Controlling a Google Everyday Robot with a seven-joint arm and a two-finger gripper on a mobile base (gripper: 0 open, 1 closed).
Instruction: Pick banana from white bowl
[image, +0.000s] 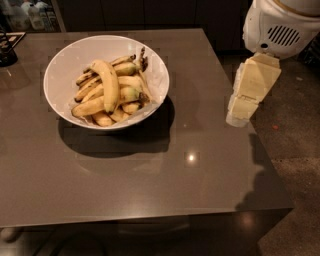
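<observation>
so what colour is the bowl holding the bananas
Glossy white round bowl, clearest in camera view; the cream gripper hangs right of the grey table.

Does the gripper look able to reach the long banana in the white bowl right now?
Probably yes. The banana lies on top of the pile in the white bowl, uncovered, and the gripper hangs by the table's right edge with nothing between them.

Banana (109, 83) in bowl (65, 70), tool (244, 104) right
</observation>
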